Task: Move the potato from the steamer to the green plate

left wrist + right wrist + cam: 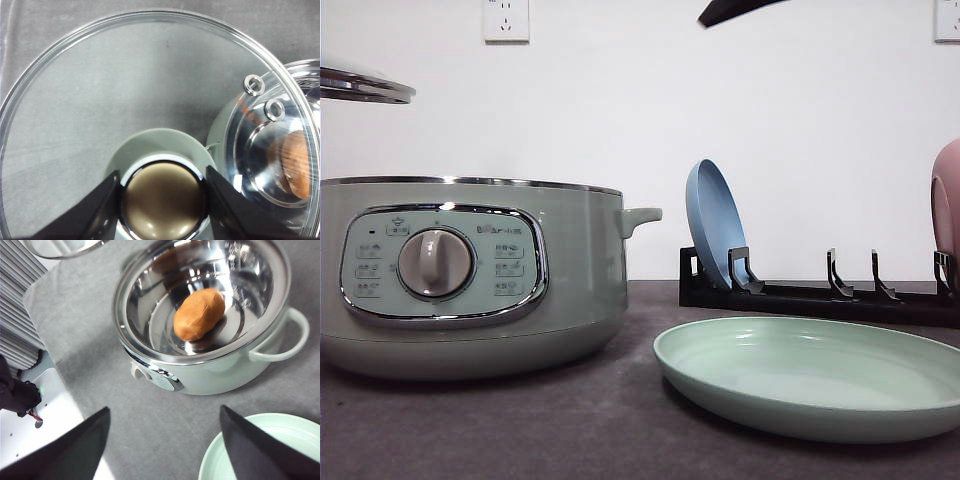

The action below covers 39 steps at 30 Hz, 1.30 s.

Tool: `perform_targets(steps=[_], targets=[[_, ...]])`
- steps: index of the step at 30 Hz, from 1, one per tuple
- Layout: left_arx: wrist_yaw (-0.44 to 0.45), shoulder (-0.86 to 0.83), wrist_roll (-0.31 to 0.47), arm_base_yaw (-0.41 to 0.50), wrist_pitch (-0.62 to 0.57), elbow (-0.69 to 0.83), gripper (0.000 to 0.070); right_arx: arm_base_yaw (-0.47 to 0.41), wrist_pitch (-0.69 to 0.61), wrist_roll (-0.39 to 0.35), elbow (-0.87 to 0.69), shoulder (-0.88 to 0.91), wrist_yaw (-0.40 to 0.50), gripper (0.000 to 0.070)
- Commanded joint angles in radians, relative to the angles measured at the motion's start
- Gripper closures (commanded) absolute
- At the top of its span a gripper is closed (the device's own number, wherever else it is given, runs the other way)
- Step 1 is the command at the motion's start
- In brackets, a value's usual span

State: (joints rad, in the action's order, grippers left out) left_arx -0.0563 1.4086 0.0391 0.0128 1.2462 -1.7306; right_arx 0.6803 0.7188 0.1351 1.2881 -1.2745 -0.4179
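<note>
Potato (199, 314) in open steamer (210, 365), beyond wide-open empty right jaws; left jaws clamp lid knob (164, 200).

A round blue plate (715, 224) stands upright in a black plastic dish rack (820, 294) on the grey tabletop (570, 420); a pink dish (947, 212) stands at its far end.

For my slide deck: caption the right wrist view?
Open right gripper above the uncovered steamer, potato inside, green plate beside it.

1 potato (199, 314), 1 steamer (470, 275), 3 plates: green (810, 375), blue (715, 222), pink (947, 215).
</note>
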Motion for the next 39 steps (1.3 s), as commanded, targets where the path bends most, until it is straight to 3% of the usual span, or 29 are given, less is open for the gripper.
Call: perform_targets(steps=[1,10,16,19,21,28,39], targets=[[-0.004,-0.010,0.002,0.003,-0.033,-0.027,0.0699,0.014,-0.014,0.015,0.064,-0.049,0.000,0.0243],[-0.004,-0.010,0.002,0.008,-0.035,-0.027,0.0699,0.059,0.051,0.007,0.413,-0.382,0.014,0.0209],[-0.004,-0.010,0.002,0.015,-0.034,-0.027,0.0699,0.089,0.082,0.007,0.612,-0.578,0.075,0.0207],[-0.004,-0.010,0.002,0.016,-0.034,-0.027,0.0699,0.104,0.086,0.010,0.681,-0.655,0.122,0.0160],[-0.004,-0.010,0.002,0.016,-0.034,-0.027,0.0699,0.114,0.085,0.014,0.709,-0.693,0.152,0.0129],[-0.004,-0.010,0.002,0.016,-0.034,-0.027,0.0699,0.154,0.061,0.015,0.728,-0.794,0.267,0.0128],[-0.004,-0.010,0.002,0.016,-0.032,-0.027,0.0699,0.188,0.018,0.049,0.727,-0.889,0.341,0.0128]])
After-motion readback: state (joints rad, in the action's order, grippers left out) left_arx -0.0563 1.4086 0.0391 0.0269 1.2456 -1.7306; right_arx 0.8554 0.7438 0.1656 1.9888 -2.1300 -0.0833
